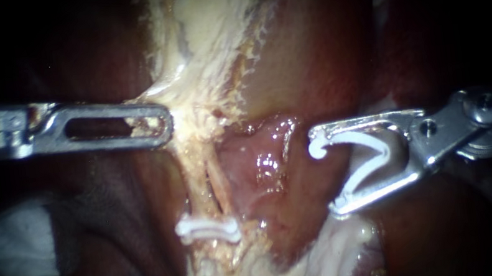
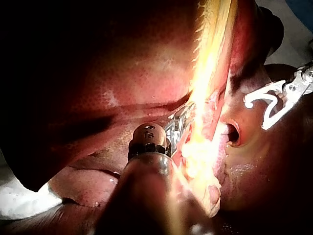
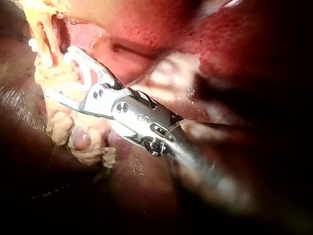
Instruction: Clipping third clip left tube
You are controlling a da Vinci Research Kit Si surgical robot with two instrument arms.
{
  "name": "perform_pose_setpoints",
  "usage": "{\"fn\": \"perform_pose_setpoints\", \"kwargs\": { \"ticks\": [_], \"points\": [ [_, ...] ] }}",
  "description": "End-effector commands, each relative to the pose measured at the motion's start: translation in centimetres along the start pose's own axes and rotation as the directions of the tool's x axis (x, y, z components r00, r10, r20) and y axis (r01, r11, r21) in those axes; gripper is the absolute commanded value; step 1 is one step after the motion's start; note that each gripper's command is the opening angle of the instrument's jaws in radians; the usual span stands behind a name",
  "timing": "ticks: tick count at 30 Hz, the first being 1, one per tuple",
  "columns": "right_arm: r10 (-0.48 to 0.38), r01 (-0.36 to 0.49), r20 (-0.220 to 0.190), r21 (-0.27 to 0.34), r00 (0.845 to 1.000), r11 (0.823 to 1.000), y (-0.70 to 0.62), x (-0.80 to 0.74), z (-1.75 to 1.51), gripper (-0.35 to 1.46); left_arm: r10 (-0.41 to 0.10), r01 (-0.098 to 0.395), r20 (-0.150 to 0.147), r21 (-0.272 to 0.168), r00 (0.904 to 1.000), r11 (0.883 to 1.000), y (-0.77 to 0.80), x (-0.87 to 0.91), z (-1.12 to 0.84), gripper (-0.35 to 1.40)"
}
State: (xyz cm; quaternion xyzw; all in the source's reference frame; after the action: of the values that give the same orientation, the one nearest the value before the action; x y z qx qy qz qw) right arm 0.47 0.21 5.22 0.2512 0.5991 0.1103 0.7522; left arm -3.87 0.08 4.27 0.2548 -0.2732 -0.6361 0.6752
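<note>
Across the endoscope view, dark red liver tissue fills the background. A broad band of pale yellow fatty tissue runs down it from 12 o'clock toward 6 o'clock. The left instrument, a steel shaft ending in slotted jaws, points toward 3 o'clock. Its jaws are pressed together, pinching the edge of that fatty band.

The right instrument points toward 9 o'clock. Its jaws are spread wide and pinch an open white plastic V-shaped clip, one leg against each jaw. This clip's long axis lies 3 to 9 o'clock, with its mouth facing 9 o'clock. It sits at 3 o'clock of the thin pale left tube, apart from it. The tube runs 12 to 6 o'clock. A closed white clip crosses its 6 o'clock end.
</note>
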Motion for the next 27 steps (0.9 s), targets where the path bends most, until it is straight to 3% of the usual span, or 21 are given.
{"fn": "perform_pose_setpoints", "kwargs": {
  "ticks": [1, 8, 19, 27],
  "points": [
    [0.007, -0.007, 0.001, -0.004, 1.0, 1.0, -0.01, -0.01, 0.03, 0.58, 0.0, 0.0, 0.001, -0.001, 1.0, 1.0, -0.01, 0.01, -0.01, -0.35],
    [0.072, -0.072, 0.001, 0.011, 0.997, 0.997, -0.03, -0.07, 0.29, 0.58, -0.002, 0.002, 0.003, -0.003, 1.0, 1.0, -0.05, 0.04, -0.04, -0.35],
    [0.166, -0.167, 0.035, 0.033, 0.986, 0.985, -0.04, -0.26, 0.74, 0.58, -0.004, 0.004, 0.004, -0.004, 1.0, 1.0, -0.07, 0.05, -0.05, -0.35],
    [0.195, -0.197, 0.054, 0.04, 0.979, 0.98, -0.03, -0.32, 0.88, 0.58, -0.004, 0.004, 0.004, -0.004, 1.0, 1.0, -0.09, 0.05, -0.04, -0.35]
  ]
}}
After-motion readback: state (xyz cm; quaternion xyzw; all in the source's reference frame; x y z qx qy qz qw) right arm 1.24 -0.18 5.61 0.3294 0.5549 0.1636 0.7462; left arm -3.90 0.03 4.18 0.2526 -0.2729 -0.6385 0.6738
